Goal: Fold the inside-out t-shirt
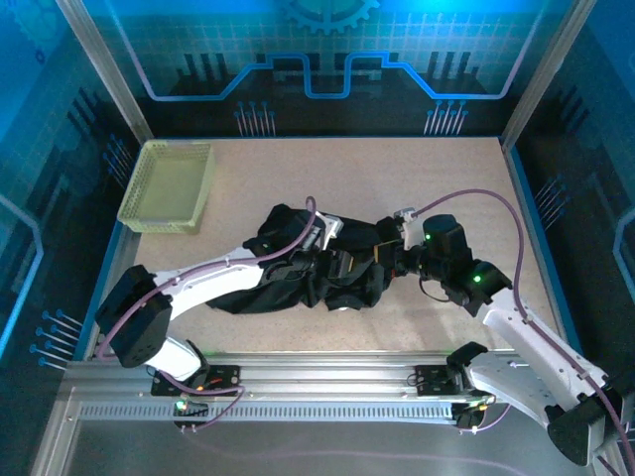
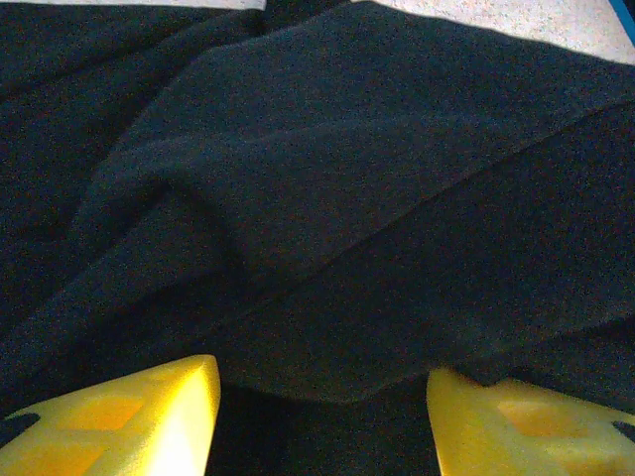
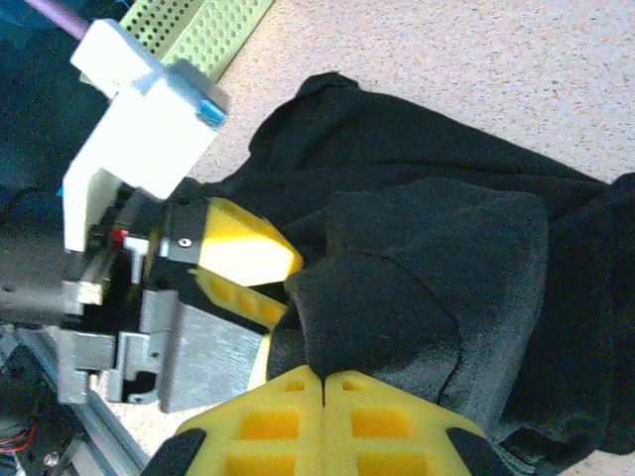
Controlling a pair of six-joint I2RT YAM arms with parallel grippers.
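Yellow fingers (image 3: 268, 426) of the right gripper (image 3: 324, 379) sit pressed flat against each other at the bottom of the right wrist view. A fold of the black shirt (image 3: 437, 258) begins right at their tips. It looks nipped between them, though the cloth covers the very ends, so the hold is not certain.

Just beyond, in the same view, the left gripper (image 3: 248, 273) is held well above the table (image 3: 446, 69), its two yellow fingers spread apart on either side of the edge of the same fold. The left wrist view agrees. Its fingers (image 2: 129, 416) stand wide apart at the bottom corners, and a soft ridge of shirt hangs over the gap without being clamped.

From above, the shirt (image 1: 283, 230) is a crumpled heap in the middle of the table, nearer the front edge than the back. The left arm (image 1: 198, 283) reaches across its near side from the left, and the right arm (image 1: 516, 322) comes in from the right. Both grippers meet close together on the heap's right half. The basket (image 1: 169, 185) stands at the far left, well apart from the shirt.
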